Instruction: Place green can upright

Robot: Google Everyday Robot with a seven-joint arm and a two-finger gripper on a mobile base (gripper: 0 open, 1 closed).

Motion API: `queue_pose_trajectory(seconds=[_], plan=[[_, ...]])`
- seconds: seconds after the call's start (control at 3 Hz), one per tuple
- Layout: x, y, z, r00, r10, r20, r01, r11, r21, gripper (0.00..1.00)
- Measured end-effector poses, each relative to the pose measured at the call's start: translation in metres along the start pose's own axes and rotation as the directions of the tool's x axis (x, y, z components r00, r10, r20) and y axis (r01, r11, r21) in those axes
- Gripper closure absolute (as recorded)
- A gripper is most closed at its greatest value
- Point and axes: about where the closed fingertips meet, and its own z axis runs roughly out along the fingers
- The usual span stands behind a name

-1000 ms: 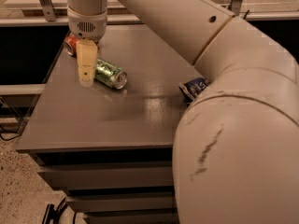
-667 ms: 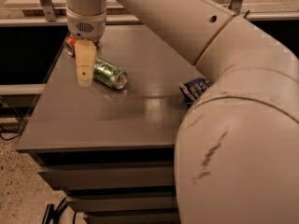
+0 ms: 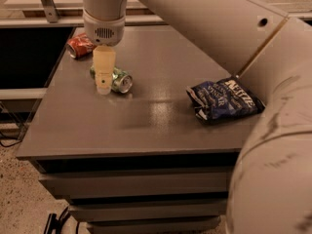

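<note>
Green can lies on its side at the counter's left rear. Its long axis runs left to right, with a silver end facing right. The pincer hangs straight down over the can's left half; whether it is spread or pinching cannot be told.

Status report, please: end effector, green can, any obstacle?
End effector well above small green aluminium can, overlapping its left end. Can lying on its side. Red aluminium can behind, apart.
</note>
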Motion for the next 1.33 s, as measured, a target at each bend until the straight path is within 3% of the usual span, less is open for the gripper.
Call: queue_pose_trajectory(seconds=[0.33, 0.67, 1.0, 1.33], plan=[[0.011, 0.008, -0.005, 0.993, -0.114, 0.012, 0.113, 0.9934, 0.019, 0.00], [0.018, 0.024, -0.005, 0.958, -0.287, 0.027, 0.286, 0.9578, 0.033, 0.00], [0.019, 0.025, -0.004, 0.927, -0.373, 0.024, 0.372, 0.9274, 0.036, 0.00], [0.019, 0.025, -0.004, 0.927, -0.373, 0.024, 0.372, 0.9274, 0.036, 0.00]])
